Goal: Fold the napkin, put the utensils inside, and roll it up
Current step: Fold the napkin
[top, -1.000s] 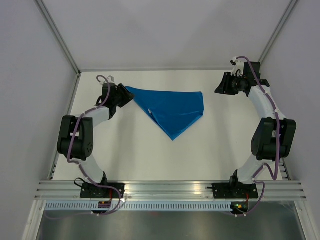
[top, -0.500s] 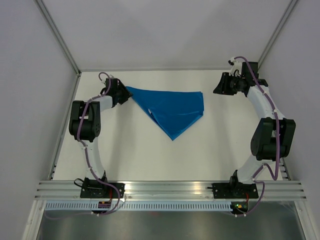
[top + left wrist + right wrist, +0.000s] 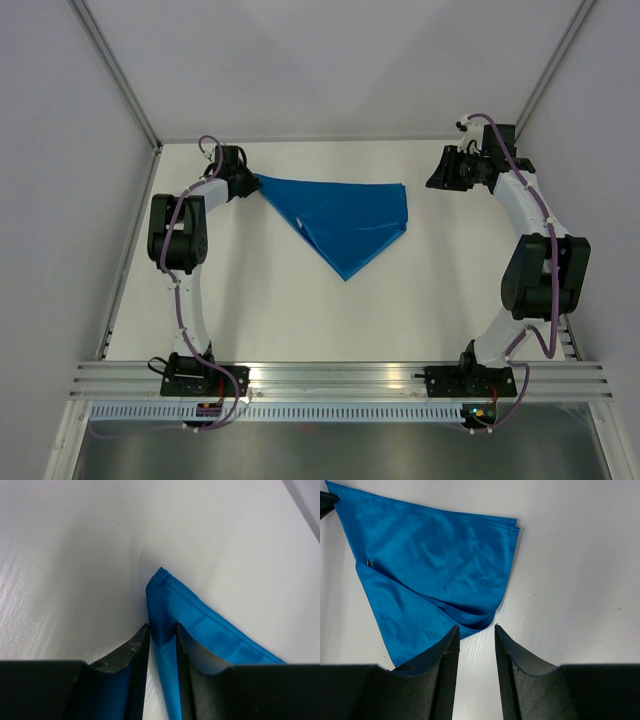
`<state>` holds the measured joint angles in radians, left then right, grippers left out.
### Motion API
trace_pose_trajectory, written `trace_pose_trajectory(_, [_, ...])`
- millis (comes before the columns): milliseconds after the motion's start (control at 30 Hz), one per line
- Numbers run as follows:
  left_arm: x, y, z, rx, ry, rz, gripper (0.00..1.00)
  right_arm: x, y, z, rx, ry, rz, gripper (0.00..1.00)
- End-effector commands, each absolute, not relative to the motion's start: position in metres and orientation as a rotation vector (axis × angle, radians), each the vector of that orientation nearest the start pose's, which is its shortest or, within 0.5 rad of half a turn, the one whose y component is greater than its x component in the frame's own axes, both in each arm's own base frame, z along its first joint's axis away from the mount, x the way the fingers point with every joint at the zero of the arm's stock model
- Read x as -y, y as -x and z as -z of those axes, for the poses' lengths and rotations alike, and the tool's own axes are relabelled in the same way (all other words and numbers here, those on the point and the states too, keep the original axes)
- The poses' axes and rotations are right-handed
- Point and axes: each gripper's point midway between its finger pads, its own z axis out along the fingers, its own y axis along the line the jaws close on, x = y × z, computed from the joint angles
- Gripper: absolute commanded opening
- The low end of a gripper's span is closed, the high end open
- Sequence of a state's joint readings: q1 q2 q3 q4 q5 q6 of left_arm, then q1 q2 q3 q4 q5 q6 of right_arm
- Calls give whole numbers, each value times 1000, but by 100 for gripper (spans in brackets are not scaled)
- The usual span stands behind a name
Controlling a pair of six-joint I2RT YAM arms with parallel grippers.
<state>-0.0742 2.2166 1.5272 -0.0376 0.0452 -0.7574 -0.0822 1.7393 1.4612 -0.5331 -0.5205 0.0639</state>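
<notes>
Napkin lies flat on the white surface, far-centre. It's bright blue, smooth, slightly sheeny fabric, folded into a triangle: long edge toward the far wall, point toward the arm bases, a loose flap along the lower left side. Its stitched left corner sits between the left gripper jaws, which are black, wedge-shaped, one tip scuffed. Gap is narrow with cloth in it; we can't tell if it's clamped. Right gripper hangs right of the napkin, apart from it, jaws released and holding nothing, bare surface visible between them.
</notes>
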Motion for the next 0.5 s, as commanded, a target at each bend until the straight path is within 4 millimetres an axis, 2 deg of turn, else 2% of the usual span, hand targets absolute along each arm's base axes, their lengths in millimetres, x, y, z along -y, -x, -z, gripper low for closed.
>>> trace_pose_trajectory(0, [70,-564,-6,-2273,827,409,30,-55,-455,-182,-2296,90,-617,40])
trace_pose_trajectory(133, [73,-569,-14,-2259,819,427,8,-58,-454,-179,-2304,106,-612,40])
trace_pose_trajectory(200, [73,-572,-26,-2234,796,434,2,-59,-453,-178,-2310,113,-610,40])
trace_pose_trajectory(300, [70,-572,-38,-2194,777,428,2,-63,-452,-177,-2316,129,-609,39])
trace_pose_trajectory(333, [69,-573,-56,-2151,761,444,2,-64,-451,-175,-2323,137,-608,40])
trace_pose_trajectory(367, [68,-568,-55,-2147,762,444,2,-67,-450,-173,-2329,167,-603,40])
trace_pose_trajectory(400, [67,-571,-75,-2094,748,465,2,-70,-448,-173,-2341,180,-600,40])
trace_pose_trajectory(467, [64,-568,-80,-2075,745,468,2,-80,-445,-169,-2361,206,-600,39])
